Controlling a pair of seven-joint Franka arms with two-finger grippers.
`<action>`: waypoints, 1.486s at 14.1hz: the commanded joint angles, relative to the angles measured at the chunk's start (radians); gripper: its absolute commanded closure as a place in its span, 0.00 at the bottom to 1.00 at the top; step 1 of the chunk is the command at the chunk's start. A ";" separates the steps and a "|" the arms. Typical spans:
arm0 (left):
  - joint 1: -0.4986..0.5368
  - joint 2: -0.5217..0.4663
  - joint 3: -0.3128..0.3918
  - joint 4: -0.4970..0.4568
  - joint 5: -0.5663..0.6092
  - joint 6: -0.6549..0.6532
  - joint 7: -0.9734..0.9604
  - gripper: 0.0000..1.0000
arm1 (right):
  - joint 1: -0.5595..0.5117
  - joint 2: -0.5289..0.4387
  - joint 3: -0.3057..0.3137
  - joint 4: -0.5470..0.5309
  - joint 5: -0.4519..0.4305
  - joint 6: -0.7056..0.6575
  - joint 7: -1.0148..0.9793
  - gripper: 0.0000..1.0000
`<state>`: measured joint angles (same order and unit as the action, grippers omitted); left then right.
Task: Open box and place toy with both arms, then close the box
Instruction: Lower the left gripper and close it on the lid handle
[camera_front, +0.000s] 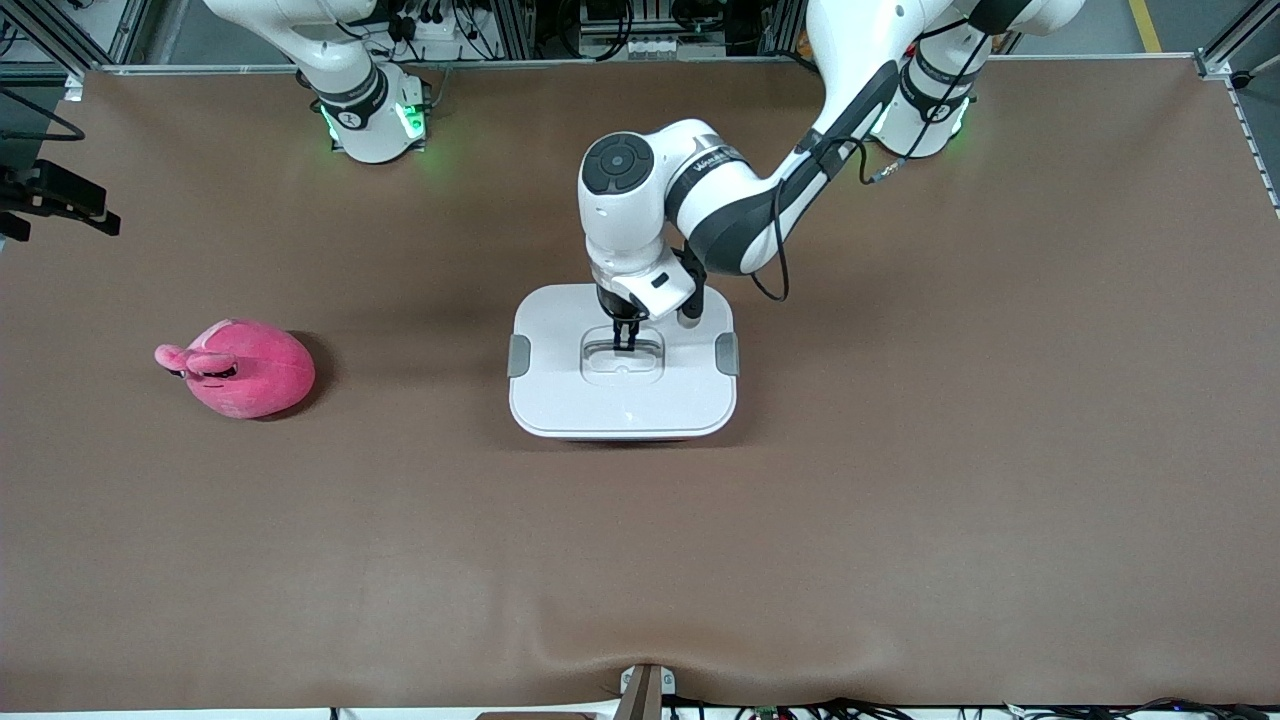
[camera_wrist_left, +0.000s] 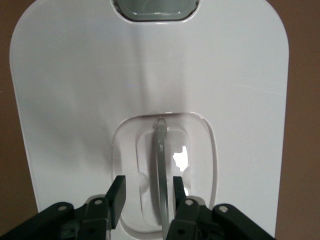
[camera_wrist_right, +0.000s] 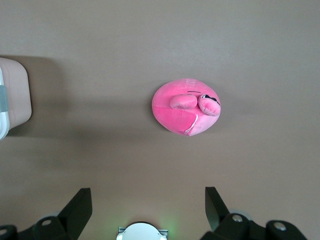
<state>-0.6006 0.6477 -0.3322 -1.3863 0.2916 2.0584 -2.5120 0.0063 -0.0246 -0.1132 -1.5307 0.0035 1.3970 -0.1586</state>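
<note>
box: (camera_front: 622, 400) mid-table, lid (camera_front: 560, 330) on, a grey clip (camera_front: 518, 356) at each end
handle: (camera_wrist_left: 161, 170) thin bar upright in the lid's centre recess
left gripper: (camera_front: 625, 333) down in that recess, fingers (camera_wrist_left: 116, 197) straddling the handle, one each side; one pad has a small gap, the other a wide one, so not clamped
toy: (camera_front: 240, 367) pink plush on the table toward the right arm's end, well apart from the box
right gripper: (camera_wrist_right: 148, 206) waiting high above the table, looking down on the toy, fingers wide apart, holding nothing
</note>
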 joint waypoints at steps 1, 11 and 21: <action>-0.013 0.015 0.010 0.027 0.024 0.016 -0.024 0.83 | -0.019 0.017 0.012 0.012 0.012 -0.004 0.001 0.00; -0.013 0.003 0.009 0.032 0.023 0.037 -0.033 1.00 | -0.026 0.080 0.010 0.011 0.015 -0.006 -0.001 0.00; -0.002 -0.065 0.007 0.038 0.024 0.032 0.024 1.00 | -0.025 0.103 0.012 0.006 0.015 -0.009 -0.091 0.00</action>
<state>-0.6013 0.6189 -0.3291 -1.3401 0.2917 2.0920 -2.5055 -0.0006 0.0665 -0.1129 -1.5314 0.0036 1.3928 -0.1879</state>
